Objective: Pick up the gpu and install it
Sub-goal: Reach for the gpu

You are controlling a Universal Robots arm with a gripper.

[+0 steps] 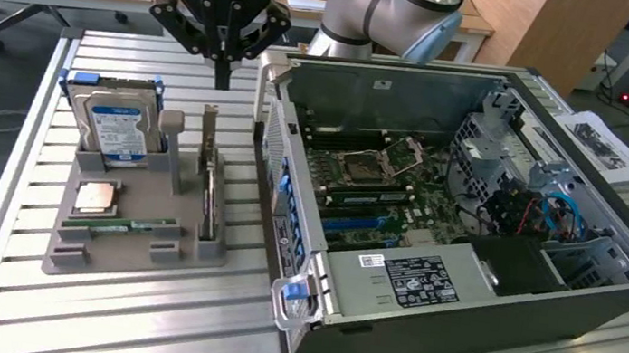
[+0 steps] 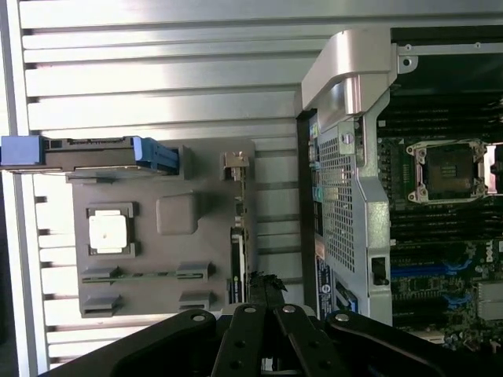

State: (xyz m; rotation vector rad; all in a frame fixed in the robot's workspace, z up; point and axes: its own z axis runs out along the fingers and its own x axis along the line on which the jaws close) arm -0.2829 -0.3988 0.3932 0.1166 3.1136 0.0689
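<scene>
The gpu (image 1: 208,183) is a thin dark card standing on edge in a slot of the grey holder (image 1: 134,249) on the slatted table. In the wrist view the gpu (image 2: 238,236) appears edge-on beside the holder's (image 2: 177,247) flat face. My gripper (image 1: 224,81) hangs high above the card, fingers shut together with nothing between them. In the wrist view the gripper (image 2: 264,284) tips sit close to one end of the card, apart from it.
The holder also carries a blue-labelled hard drive (image 1: 114,127), a square processor (image 1: 96,195) and a green memory stick (image 1: 119,226). An open computer case (image 1: 439,339) with its motherboard (image 1: 368,184) exposed lies at the exterior view's right, close to the holder.
</scene>
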